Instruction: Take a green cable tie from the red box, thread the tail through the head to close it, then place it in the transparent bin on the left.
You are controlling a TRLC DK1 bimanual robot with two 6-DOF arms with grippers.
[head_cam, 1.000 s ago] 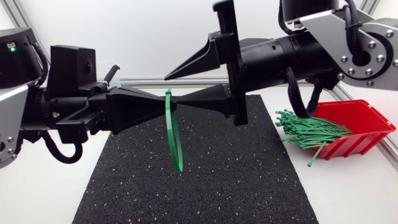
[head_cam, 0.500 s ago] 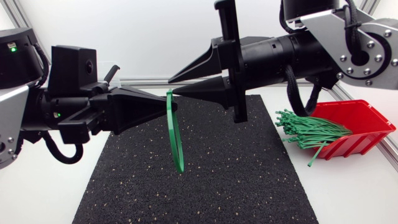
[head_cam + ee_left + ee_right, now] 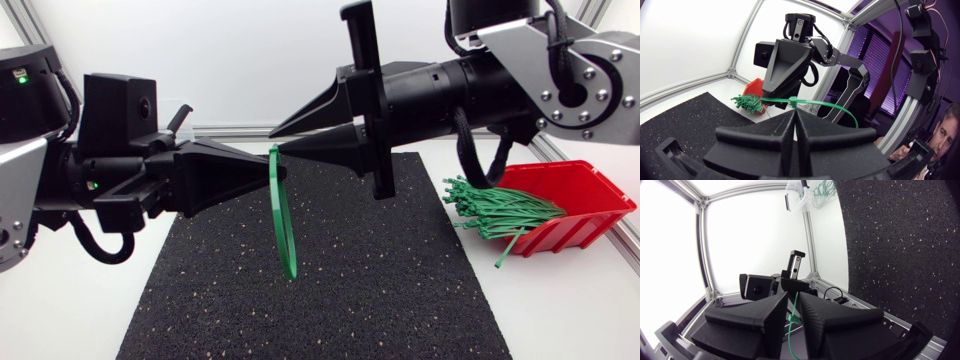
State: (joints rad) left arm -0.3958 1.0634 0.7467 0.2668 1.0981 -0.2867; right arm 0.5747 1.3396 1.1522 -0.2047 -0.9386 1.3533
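Left pincer (image 3: 264,172) clamped on green cable tie (image 3: 289,268), loop hanging mid-frame above tabletop (image 3: 580,320). Right pincer (image 3: 274,141) fingers apart, straddling tie's top, not gripping. Tie light, springy, slick; we'd pinch flat strap nr head, firm, since thin edge prob slips.

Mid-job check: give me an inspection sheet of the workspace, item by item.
Surface: black speckled mat on a white table.
Job's things: curved green cable tie held above the mat; loose ties spilling from the red box; transparent bin shows partly behind the left hand.
Clutter: nothing seen.
Hands: left hand shut on the tie; right hand open, tie between its fingers.
Cables: black cable loops under the right arm.
Surroundings: a person and a room beyond the frame.
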